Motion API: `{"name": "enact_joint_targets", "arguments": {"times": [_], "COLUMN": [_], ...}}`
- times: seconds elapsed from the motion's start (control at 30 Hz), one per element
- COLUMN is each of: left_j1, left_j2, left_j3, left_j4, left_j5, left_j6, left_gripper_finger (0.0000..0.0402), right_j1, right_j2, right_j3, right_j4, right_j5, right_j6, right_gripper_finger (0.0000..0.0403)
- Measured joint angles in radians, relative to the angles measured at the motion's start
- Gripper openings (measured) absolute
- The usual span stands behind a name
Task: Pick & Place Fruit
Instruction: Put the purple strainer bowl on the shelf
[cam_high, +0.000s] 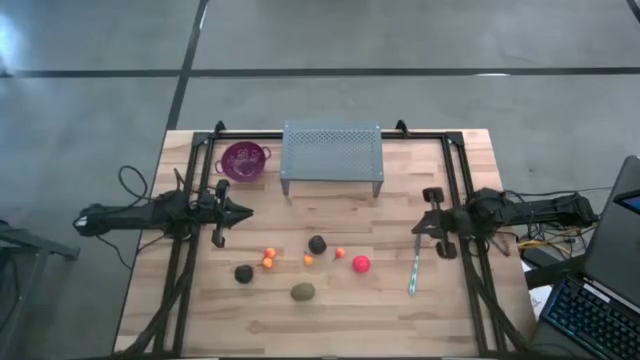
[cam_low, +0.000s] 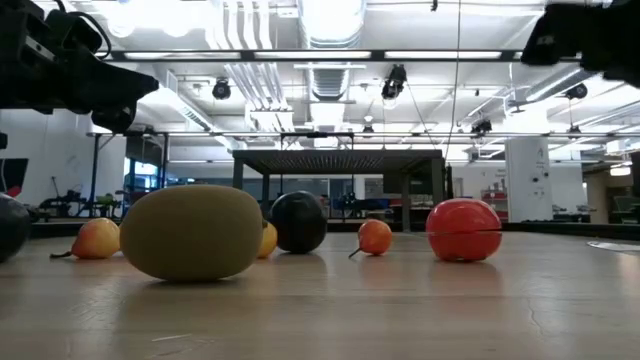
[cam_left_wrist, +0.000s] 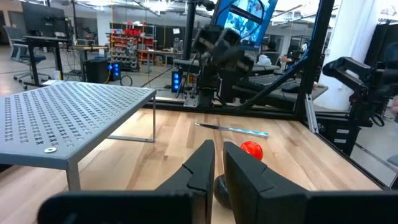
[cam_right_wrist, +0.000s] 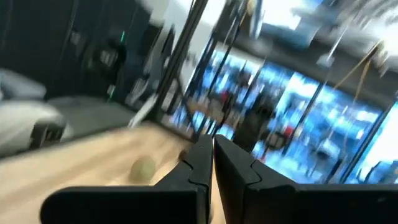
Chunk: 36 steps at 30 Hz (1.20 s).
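Note:
The fruit lies loose on the wooden table between the arms: two dark balls, an olive-green oval, a red ball and several tiny orange ones. In the low view the oval is nearest, with a dark ball and the red ball behind. My left gripper hovers shut above the table's left side, pointing right; its wrist view shows the red ball ahead. My right gripper hangs shut at the right, with empty fingers.
A grey perforated metal stand sits at the far middle, and a purple colander bowl is to its left. A slim teal stick lies near my right gripper. Black frame rails run along both table sides. A laptop is off the right edge.

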<state>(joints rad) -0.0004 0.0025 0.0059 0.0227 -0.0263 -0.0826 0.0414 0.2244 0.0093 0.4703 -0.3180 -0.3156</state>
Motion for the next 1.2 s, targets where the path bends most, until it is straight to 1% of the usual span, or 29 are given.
{"name": "enact_joint_targets", "arguments": {"times": [0.1, 0.2, 0.3, 0.4, 0.47, 0.6, 0.77, 0.83, 0.87, 1.03, 1.2], "left_j1": [0.0, 0.0, 0.0, 0.0, 0.0, 0.0, 0.0, 0.0, 0.0, 0.0, 0.0], "left_j2": [0.0, 0.0, 0.0, 0.0, 0.0, 0.0, 0.0, 0.0, 0.0, 0.0, 0.0], "left_j3": [0.0, 0.0, 0.0, 0.0, 0.0, 0.0, 0.0, 0.0, 0.0, 0.0, 0.0], "left_j4": [0.0, 0.0, 0.001, 0.001, 0.001, 0.001, 0.001, 0.001, 0.002, 0.002, 0.002], "left_j5": [0.0, 0.0, 0.0, 0.0, 0.0, 0.0, 0.0, 0.0, 0.0, 0.0, 0.0], "left_j6": [0.0, 0.0, 0.0, 0.0, 0.0, 0.0, 0.0, 0.0, 0.0, 0.0, 0.0], "left_gripper_finger": [0.0039, 0.0039, 0.0039, 0.0039, 0.0039, 0.0039, 0.0039, 0.0039, 0.0039, 0.0039, 0.0039], "right_j1": [0.0, 0.002, 0.001, 0.0, 0.0, 0.0, 0.0, 0.0, 0.0, -0.001, 0.0], "right_j2": [0.019, 0.047, 0.085, 0.148, 0.199, 0.324, 0.491, 0.558, 0.59, 0.724, 0.809], "right_j3": [0.0, 0.001, 0.001, 0.024, 0.039, 0.084, 0.13, 0.141, 0.146, 0.173, 0.209], "right_j4": [0.194, 0.297, 0.349, 0.351, 0.344, 0.348, 0.347, 0.344, 0.341, 0.34, 0.3], "right_j5": [-0.002, -0.028, -0.014, 0.035, 0.036, 0.038, 0.06, 0.065, 0.085, 0.249, 0.306], "right_j6": [0.152, 0.12, 0.121, 0.199, 0.213, 0.085, 0.084, 0.11, 0.131, 0.264, 0.381], "right_gripper_finger": [0.0013, 0.0013, 0.0013, 0.0013, 0.0013, 0.0013, 0.0013, 0.0013, 0.0013, 0.0013, 0.0013]}}
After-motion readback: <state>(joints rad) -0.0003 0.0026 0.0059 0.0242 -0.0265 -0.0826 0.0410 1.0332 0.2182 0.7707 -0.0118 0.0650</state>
